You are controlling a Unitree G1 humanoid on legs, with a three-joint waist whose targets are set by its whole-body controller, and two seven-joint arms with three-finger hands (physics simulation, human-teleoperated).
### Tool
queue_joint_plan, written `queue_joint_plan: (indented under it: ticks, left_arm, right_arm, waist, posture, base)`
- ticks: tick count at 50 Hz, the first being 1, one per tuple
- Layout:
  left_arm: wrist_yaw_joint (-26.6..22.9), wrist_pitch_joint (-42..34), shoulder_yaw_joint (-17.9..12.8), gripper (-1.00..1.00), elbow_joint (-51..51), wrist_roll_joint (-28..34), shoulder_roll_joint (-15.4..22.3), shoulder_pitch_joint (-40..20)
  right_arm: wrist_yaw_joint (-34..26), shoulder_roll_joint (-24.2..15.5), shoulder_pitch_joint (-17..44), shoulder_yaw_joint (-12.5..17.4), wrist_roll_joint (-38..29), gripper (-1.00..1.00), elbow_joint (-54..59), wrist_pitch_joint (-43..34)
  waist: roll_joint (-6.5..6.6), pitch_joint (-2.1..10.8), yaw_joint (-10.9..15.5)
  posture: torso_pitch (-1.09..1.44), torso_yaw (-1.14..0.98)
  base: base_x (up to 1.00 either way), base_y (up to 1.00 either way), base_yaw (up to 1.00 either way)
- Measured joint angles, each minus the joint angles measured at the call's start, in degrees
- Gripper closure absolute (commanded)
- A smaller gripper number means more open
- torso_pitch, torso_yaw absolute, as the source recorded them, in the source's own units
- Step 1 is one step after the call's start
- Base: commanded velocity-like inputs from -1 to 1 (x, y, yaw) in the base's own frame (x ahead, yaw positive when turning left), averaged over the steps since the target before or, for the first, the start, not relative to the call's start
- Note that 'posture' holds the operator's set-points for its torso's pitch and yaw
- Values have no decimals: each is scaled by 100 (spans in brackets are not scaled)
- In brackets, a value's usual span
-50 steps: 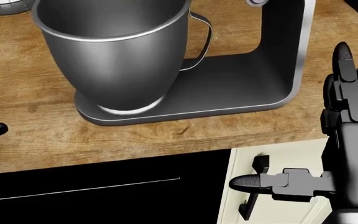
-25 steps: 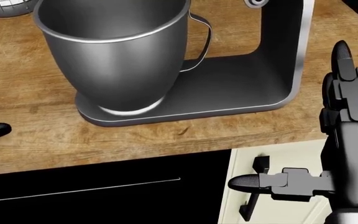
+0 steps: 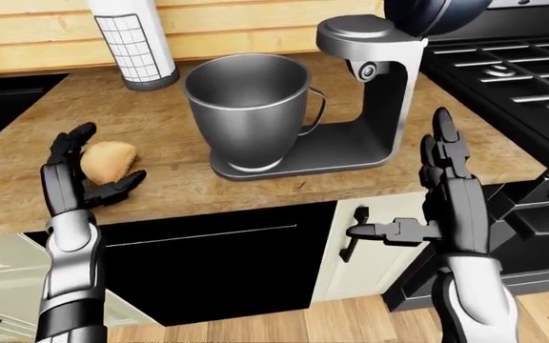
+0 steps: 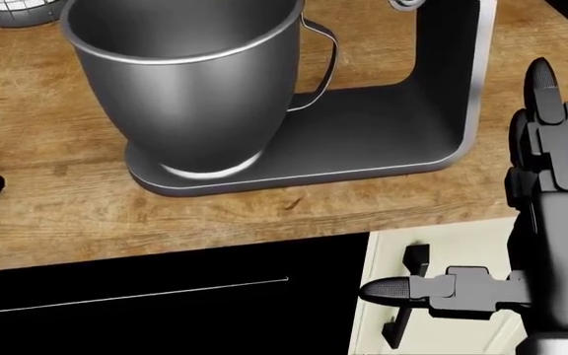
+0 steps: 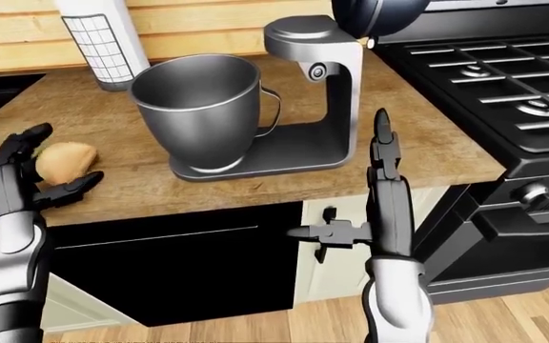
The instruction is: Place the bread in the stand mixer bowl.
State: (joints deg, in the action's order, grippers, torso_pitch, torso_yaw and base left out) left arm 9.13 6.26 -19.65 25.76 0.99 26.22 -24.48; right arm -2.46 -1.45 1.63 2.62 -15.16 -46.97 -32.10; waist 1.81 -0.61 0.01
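The left hand is spread open around the bread, fingers behind it and thumb in front, not closed on it; whether they touch the loaf is hard to tell. The bread lies on the wooden counter, left of the mixer bowl, well apart from it. The right hand stands flat and open near the counter's edge, thumb out sideways, holding nothing.

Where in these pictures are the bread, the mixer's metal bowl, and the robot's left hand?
bread (image 3: pixel 107 160): left-eye view, middle of the loaf.
bowl (image 3: pixel 248 107): left-eye view, its outer wall.
left hand (image 3: pixel 64 187): left-eye view, its palm, open fingers about the bread.
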Motion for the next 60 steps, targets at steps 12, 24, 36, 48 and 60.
queue_joint_plan:
  ticks: [12,24,36,48,60]
  left_arm:
    - [-3,116,-23,49,-20,-87,-14,41]
    - [-128,-299,-57,100,-301,-165,60,-1]
    - [-201,-765,-132,100,-923,-230,117,26]
    - [-220,-1095,-270,100,-1361,-295,291,-79]
    - [-260,-1340,-268,100,-1499,-310,415,-273]
  right_arm:
    - [-27,-3,-5,17,1,-100,-12,19]
    - [-39,6,-24,0,-26,-100,-60,18]
    - [-43,10,-52,15,-34,-100,-122,12]
    - [-52,11,-70,21,-61,-100,-216,-7]
    - [-62,9,-72,52,-43,-100,-228,-12]
  waist:
    - [12,32,-13]
    - [1,7,-23]
    - [-27,-31,-45]
    - [-7,-44,-41]
    - [-23,-69,-38]
  posture:
    - [0,0]
    - [0,0]
    - [0,0]
    - [0,0]
    - [0,0]
  base:
    - [0,0,0]
    - [0,0,0]
    - [0,0,0]
    - [0,0,0]
    - [0,0,0]
